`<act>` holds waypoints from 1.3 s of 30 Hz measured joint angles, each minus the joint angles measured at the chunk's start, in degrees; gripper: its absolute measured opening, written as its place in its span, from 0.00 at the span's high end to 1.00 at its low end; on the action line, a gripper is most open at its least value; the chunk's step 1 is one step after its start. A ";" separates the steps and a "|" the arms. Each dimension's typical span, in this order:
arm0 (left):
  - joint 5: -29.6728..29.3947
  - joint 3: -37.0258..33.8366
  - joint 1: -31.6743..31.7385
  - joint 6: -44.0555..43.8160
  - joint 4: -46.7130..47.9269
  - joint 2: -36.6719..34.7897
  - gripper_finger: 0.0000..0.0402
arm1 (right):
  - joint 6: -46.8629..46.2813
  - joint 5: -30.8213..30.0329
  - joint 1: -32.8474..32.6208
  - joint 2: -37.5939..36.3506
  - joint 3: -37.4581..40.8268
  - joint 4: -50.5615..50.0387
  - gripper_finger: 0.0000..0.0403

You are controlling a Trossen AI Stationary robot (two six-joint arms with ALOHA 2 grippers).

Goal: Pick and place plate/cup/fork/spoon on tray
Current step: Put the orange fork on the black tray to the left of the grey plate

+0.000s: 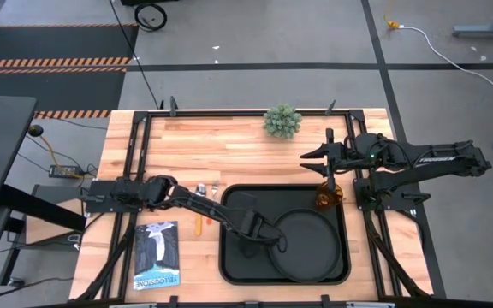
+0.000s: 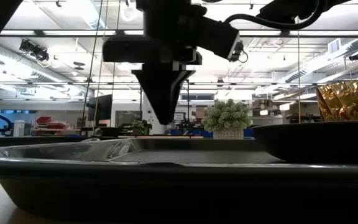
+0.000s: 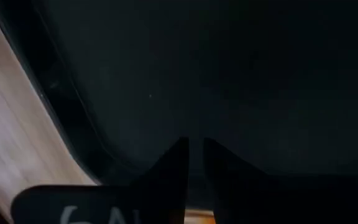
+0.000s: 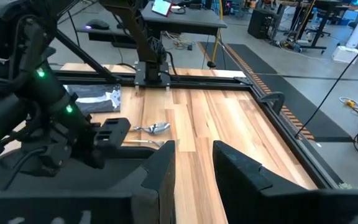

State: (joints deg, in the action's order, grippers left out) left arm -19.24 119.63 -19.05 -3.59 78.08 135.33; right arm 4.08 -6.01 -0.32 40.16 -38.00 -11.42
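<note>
Down inside the tray [image 1: 229, 257], the left tool [image 1: 279, 244] is hovering with its two fingers [image 3: 178, 163] drawn nearly together, only a thin slit showing between them, and gripping nothing. It is hanging to the left of the plate [image 1: 308, 248], which is lying in the right half of the tray. Seen from table height, the tool is pointing straight down over the tray floor, clear of it.

Out to the left of the tray, the fork [image 1: 199, 205] and the spoon [image 1: 213, 198] are lying side by side on the bare wood of the table [image 1: 229, 145], well apart from the left tool.

Over on the right, the right tool [image 1: 317, 161] is waiting above the table beyond the tray's far right corner, fingers spread and empty. The cup [image 1: 324, 198] is standing just inside that corner of the tray, close below the right arm, not held.

A small potted plant [image 1: 282, 121] is sitting at the far edge, and a booklet [image 1: 156, 254] is lying left of the tray.
</note>
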 joint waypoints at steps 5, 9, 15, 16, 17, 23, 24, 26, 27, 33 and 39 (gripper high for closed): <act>-3.10 0.00 -0.52 -1.12 4.43 -1.22 0.86 | -0.01 0.03 0.00 0.00 0.00 -0.04 0.72; -4.08 -0.02 -0.59 -2.42 5.01 -3.08 0.87 | -0.02 0.05 0.00 0.00 0.02 0.24 0.72; -6.18 -0.02 -0.59 -2.51 5.26 -3.54 0.87 | -0.64 0.12 -0.04 0.10 0.04 -0.22 0.72; -6.44 -0.02 -0.57 -2.21 5.42 -3.54 0.87 | -0.58 0.12 -0.04 0.11 0.04 -0.24 0.72; -6.50 -0.02 -0.57 -2.04 5.63 -3.54 0.87 | -0.38 0.20 -0.05 0.11 0.04 -0.17 0.72; -6.66 -0.02 -0.59 -2.65 8.30 -3.54 0.87 | -0.43 0.43 -0.24 0.11 0.04 -0.72 0.72; -6.69 -0.02 -0.59 -3.17 8.60 -3.54 0.87 | -0.44 0.45 -0.42 0.11 0.04 -1.05 0.72; -7.38 -0.02 -0.59 -3.29 9.35 -3.54 0.87 | -0.44 0.42 -0.86 0.11 0.04 -1.26 0.72; -8.16 -0.02 -0.59 -3.29 9.79 -3.54 0.87 | -0.44 0.39 -1.07 0.11 0.04 -1.24 0.72; -9.65 -0.04 0.26 -2.52 11.92 -3.54 0.87 | -0.02 0.16 -1.53 0.11 0.04 -1.01 0.72; -9.68 -0.07 0.50 -2.52 11.94 -4.95 0.87 | -0.16 0.03 -1.51 0.11 0.04 -0.50 0.72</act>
State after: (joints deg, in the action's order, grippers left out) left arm -28.93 119.57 -18.55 -6.11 90.02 130.38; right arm 3.92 -5.98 -1.83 40.27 -37.95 -11.92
